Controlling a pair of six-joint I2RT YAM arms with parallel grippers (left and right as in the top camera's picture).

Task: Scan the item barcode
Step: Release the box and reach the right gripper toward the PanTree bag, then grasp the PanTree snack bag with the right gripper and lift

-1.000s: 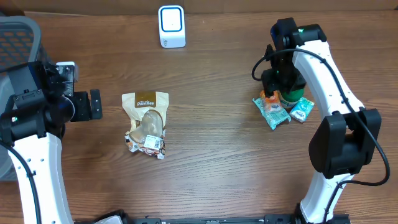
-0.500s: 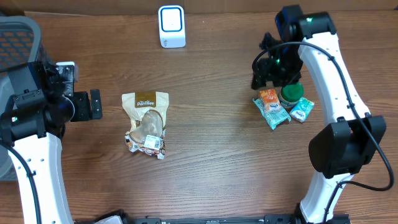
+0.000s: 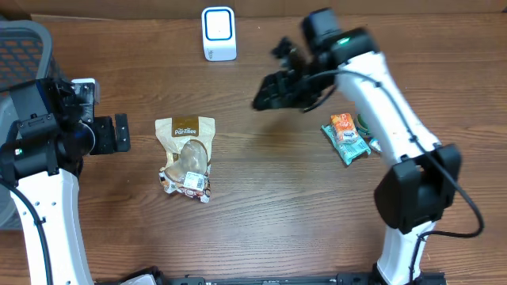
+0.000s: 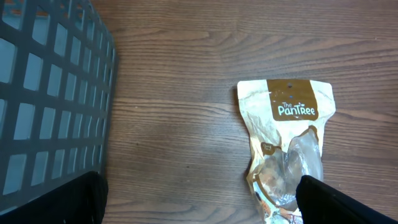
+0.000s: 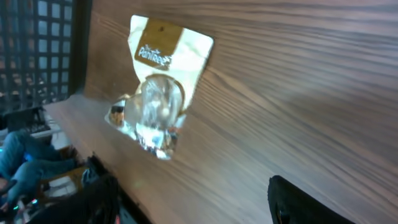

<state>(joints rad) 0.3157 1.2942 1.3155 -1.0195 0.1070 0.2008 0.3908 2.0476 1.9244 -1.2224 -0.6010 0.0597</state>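
- While the pouch (image 3: 186, 154) lies flat on the bench (image 3: 261, 206), left of centre, its long axis is seen to run from the far edge toward the near edge. The printed header is turned toward the scanner (image 3: 219, 33) and the crumpled clear end toward the near edge.
- The left gripper (image 3: 115, 133) is held just to the pouch's left, released, with its fingers spread wide and nothing between them. It is judged the nearer of the two.
- The right gripper (image 5: 193, 200) is carried above the bench, to the pouch's right and farther back. Its fingers are shown apart in the wrist view with nothing grasped, and the pouch is framed ahead of it.
- A small white label is visible at the pouch's near end; whether it bears the barcode cannot be told.
- A pile of snack packets (image 3: 348, 136) lies well apart to the right, and a mesh basket (image 3: 24, 47) stands at the far left corner.
- No object is found between either gripper and the pouch, nor between the pouch and the scanner.
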